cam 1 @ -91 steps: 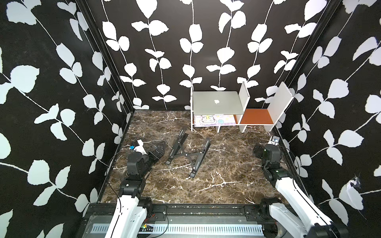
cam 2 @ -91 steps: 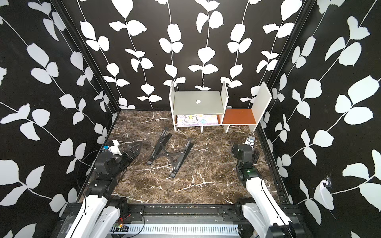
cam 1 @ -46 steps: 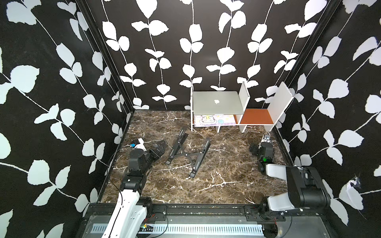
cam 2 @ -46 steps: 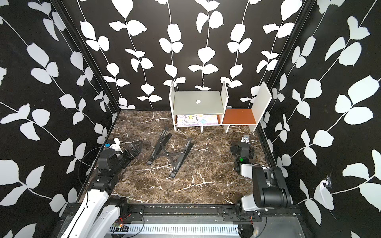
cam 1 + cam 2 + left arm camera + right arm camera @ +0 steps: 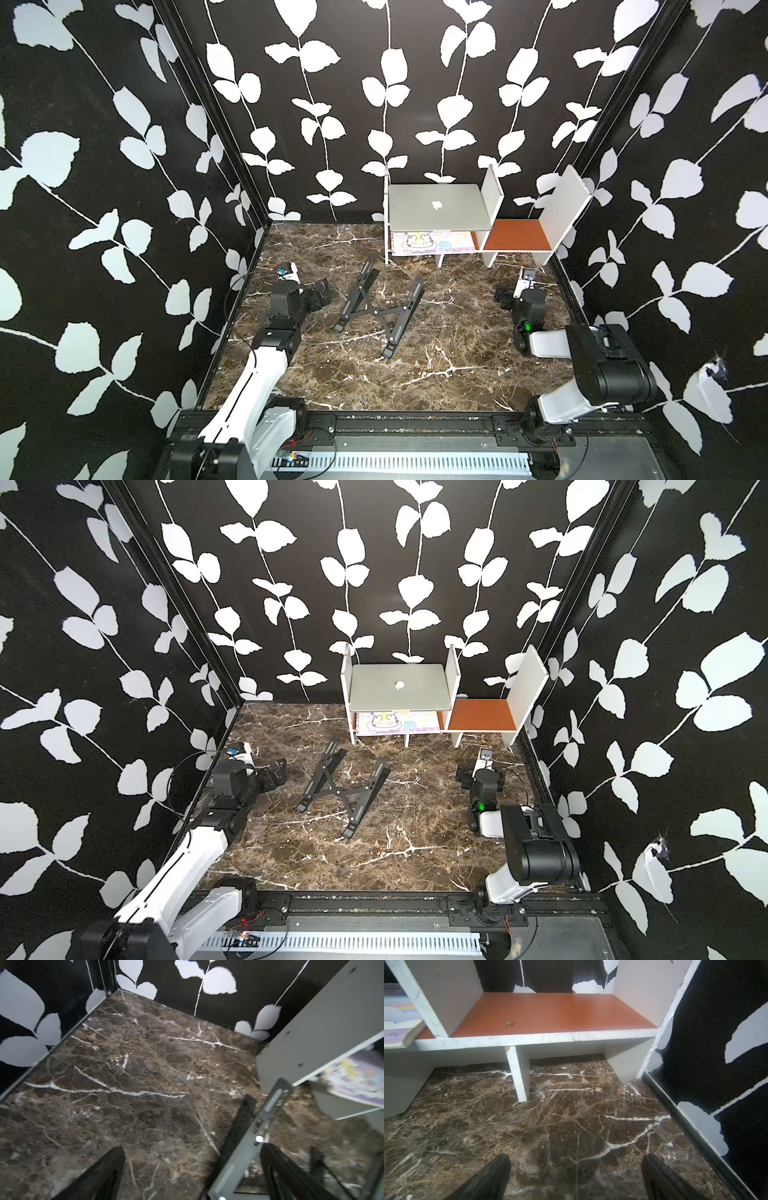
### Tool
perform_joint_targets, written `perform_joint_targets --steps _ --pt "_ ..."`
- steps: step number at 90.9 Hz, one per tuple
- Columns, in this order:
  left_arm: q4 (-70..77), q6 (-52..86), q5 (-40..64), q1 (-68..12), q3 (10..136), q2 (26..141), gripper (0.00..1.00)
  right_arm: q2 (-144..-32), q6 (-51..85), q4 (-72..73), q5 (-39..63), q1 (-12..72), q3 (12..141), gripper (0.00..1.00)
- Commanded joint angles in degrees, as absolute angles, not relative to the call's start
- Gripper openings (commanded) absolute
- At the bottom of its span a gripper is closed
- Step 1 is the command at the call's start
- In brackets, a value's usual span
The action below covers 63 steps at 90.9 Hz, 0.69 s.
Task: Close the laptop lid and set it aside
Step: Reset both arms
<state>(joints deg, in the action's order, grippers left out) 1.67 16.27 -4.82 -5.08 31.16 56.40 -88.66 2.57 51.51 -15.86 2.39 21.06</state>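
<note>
Both top views show brown marble tabletop (image 5: 436,365), leaf-print black walls (image 5: 357,54), left end effector (image 5: 323,291) and right end effector (image 5: 503,296) gaping

laptop (image 5: 453,218) is shut and lying flat on the upper level of the left bay of the white shelf (image 5: 565,216), at the far back of the surface (image 5: 415,374). Shows the same in both top views. laptop lid (image 5: 411,208) is down flat on the base, outer face up: matte silver-grey, white apple logo (image 5: 436,205) centred. Body sits square between the bay's two upright panels (image 5: 493,195). Its sides are touching or just beside them, can't tell which. Front edge is in line with the bay's front. picture book (image 5: 428,243) is on the level directly underneath. Screen and keys are hidden.
</note>
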Motion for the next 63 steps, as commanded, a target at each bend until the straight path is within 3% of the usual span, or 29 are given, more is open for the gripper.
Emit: perform_joint_targets --steps 1,10,19,24,29,39,45,51,63 --pt "13.2 -2.3 -14.9 -5.1 31.3 64.8 0.99 -88.7 1.9 55.5 -16.7 2.8 20.7 1.00" --pt "19.5 -8.4 -19.1 -5.1 32.1 74.3 0.99 -88.7 1.8 55.8 -16.8 2.8 20.5 1.00" --pt "32.1 -12.2 -16.6 -4.8 30.9 84.7 0.99 -88.7 1.8 55.7 -16.6 2.8 20.6 1.00" --pt "24.9 -11.8 -16.5 -4.6 35.4 87.1 0.99 -88.7 1.8 55.8 -16.6 2.8 20.6 1.00" --pt "28.6 -12.8 -15.9 -4.8 34.1 86.4 0.99 -88.7 1.8 55.8 -16.5 2.8 20.6 1.00" --pt "39.0 -14.2 -6.3 -3.9 23.9 78.7 0.99 -88.7 1.7 55.7 -16.4 2.8 20.7 1.00" --pt "40.9 -8.2 2.2 -1.0 20.9 76.0 0.99 -88.7 1.7 55.6 -16.3 2.8 20.6 1.00" --pt "48.2 -6.4 8.1 -0.4 19.4 79.0 0.99 -88.7 1.6 55.6 -16.3 2.8 20.7 1.00" --pt "57.6 -6.6 10.2 1.1 22.0 91.6 0.99 -88.7 1.6 55.6 -16.2 2.8 20.7 1.00"
